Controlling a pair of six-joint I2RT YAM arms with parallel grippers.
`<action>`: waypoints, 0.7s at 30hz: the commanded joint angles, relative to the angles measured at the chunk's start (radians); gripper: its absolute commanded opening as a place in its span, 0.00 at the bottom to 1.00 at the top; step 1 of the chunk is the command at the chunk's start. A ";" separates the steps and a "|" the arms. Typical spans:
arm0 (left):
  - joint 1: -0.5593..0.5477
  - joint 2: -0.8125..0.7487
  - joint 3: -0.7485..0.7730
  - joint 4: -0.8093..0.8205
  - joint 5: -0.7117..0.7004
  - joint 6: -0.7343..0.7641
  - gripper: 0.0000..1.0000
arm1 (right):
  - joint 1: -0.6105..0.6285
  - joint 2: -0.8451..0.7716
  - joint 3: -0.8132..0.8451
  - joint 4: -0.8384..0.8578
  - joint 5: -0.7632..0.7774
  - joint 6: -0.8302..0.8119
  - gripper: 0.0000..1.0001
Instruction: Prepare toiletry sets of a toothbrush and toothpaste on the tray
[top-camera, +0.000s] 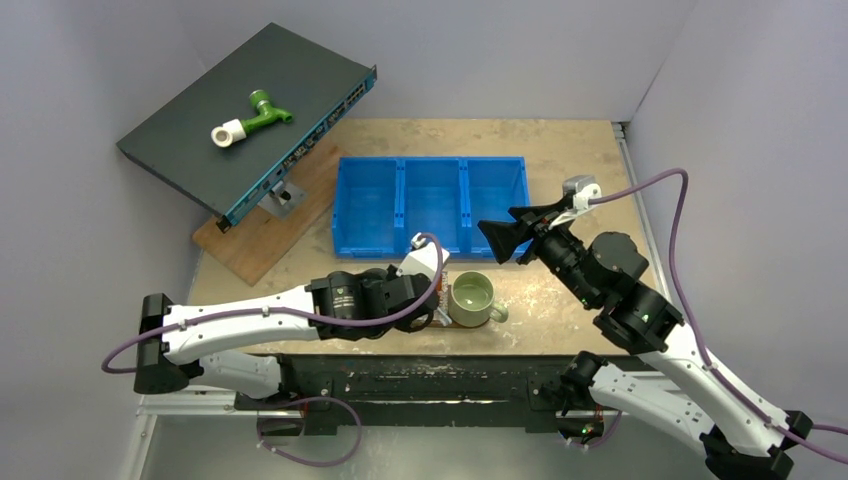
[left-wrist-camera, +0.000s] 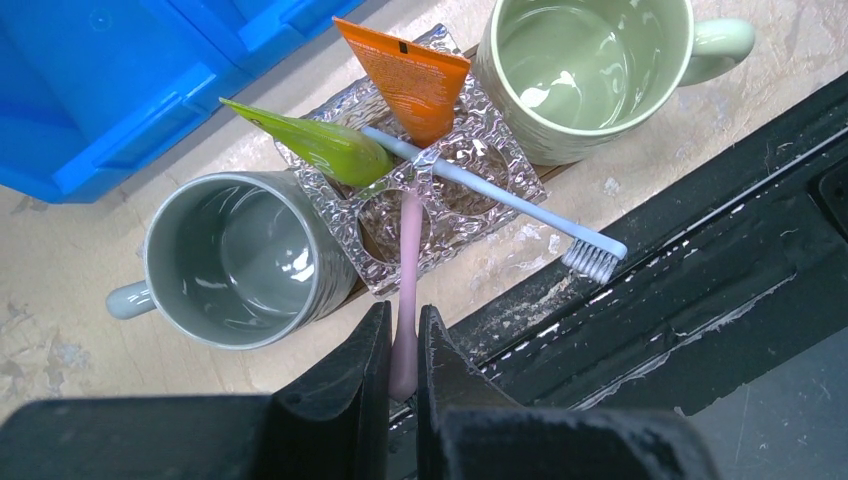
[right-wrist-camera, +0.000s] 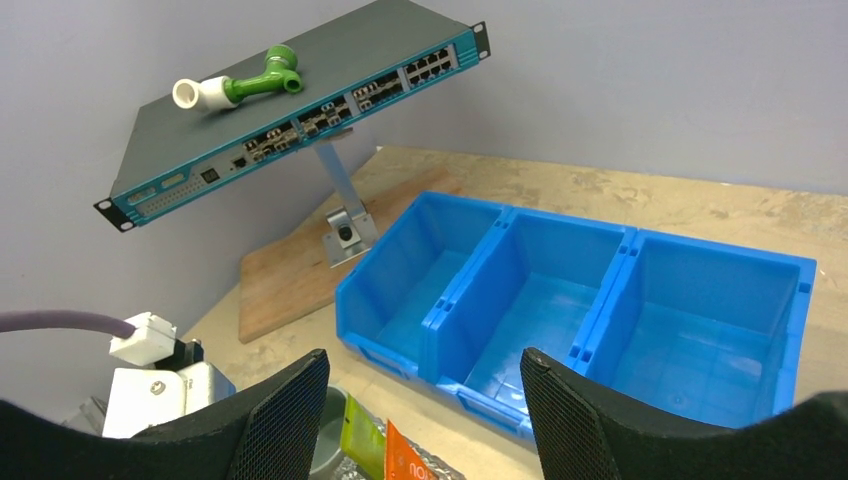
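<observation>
Pinches pink toothbrush (left-wrist-camera: 408, 255) by its handle end in left gripper (left-wrist-camera: 404, 322), above the table's near edge. Light, stiff, slick: probably swivels, better taken mid-handle. Reaches into clear holder (left-wrist-camera: 485, 150) beside lime-green tube (left-wrist-camera: 320, 145), orange tube (left-wrist-camera: 410, 75). Spreads right gripper (right-wrist-camera: 425, 400) empty, over blue bin's (right-wrist-camera: 600, 300) near edge.

Right pincer (right-wrist-camera: 422, 358) empty, fingers spread wide at the bottom edge. Beyond them, blue bin (right-wrist-camera: 700, 247) with three compartments on the worktop (right-wrist-camera: 640, 200). Left of it, wooden board (right-wrist-camera: 290, 285) carrying a stand with a tilted network switch (right-wrist-camera: 280, 110); green-white pipe fitting (right-wrist-camera: 240, 87) lies on top. Lime-green tube (right-wrist-camera: 362, 440) and orange tube (right-wrist-camera: 415, 462) show between the fingers, just beside each other.
</observation>
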 joint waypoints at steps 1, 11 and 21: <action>-0.018 -0.004 0.022 0.011 -0.044 0.007 0.07 | 0.000 -0.003 -0.003 0.024 0.016 0.010 0.72; -0.057 0.000 0.033 -0.016 -0.079 -0.003 0.24 | 0.000 -0.008 -0.015 0.030 0.008 0.017 0.73; -0.088 -0.008 0.053 -0.031 -0.098 -0.007 0.25 | 0.000 -0.020 -0.014 0.026 0.000 0.039 0.73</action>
